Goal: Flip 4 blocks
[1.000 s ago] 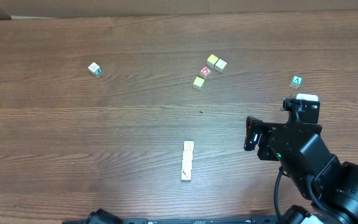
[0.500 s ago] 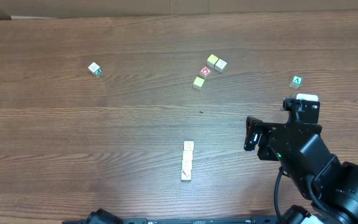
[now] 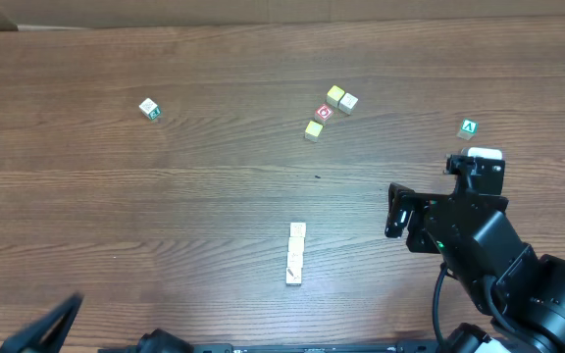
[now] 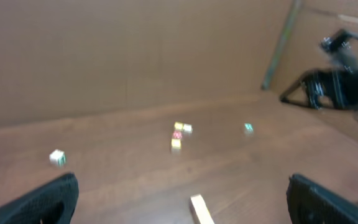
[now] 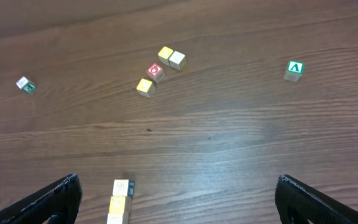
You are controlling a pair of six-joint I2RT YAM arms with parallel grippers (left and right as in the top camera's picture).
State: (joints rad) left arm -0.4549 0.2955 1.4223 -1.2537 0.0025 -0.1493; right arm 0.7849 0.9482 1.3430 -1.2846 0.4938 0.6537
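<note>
1. task items: the row of small pale-wood cubes with cream faces (image 3: pixel 295 254) lies on the brown wood-grain tabletop (image 3: pixel 165 196), near centre, with the cubes touching end to end. the row appears to hold four, but the view is too small to confirm.
2. other items: a far cluster of yellowish cubes (image 3: pixel 334 95) sits beside a red-ring cube (image 3: pixel 324 113). one green-marked cube (image 3: pixel 149 109) lies far left and a second green-marked cube (image 3: pixel 469 127) far right. all are well apart from the row.
3. left tool (image 4: pixel 182 183): fingers apart, empty, at the near left edge, well apart from the row.
4. right tool (image 5: pixel 178 182): fingers apart, empty, right of the row.
5. progress: no cube is gripped or touched. the print is too faint to tell which faces are up, so completed flips cannot be confirmed. treat all four as outstanding.
</note>
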